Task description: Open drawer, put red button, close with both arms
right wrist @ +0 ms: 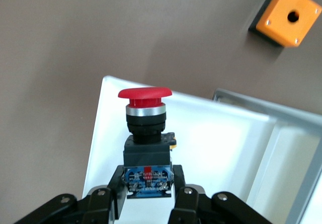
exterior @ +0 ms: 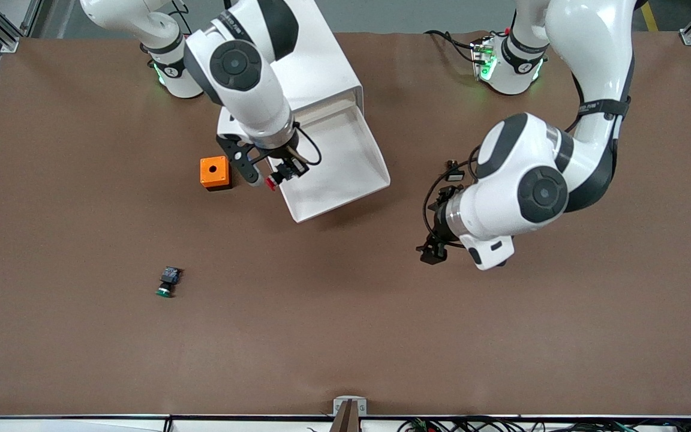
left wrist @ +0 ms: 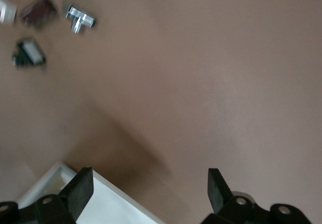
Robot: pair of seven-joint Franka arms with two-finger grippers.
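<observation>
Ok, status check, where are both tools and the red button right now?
Right tool shut on red button, over open drawer's edge. Left tool open, waiting over bare table. Nothing blocking the drawer.

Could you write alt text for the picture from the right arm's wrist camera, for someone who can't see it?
The right tool grips the red button by its blue rear block, cap pointing away, over the edge of the open white drawer. An orange box with a round hole sits on the brown table nearby.
</observation>
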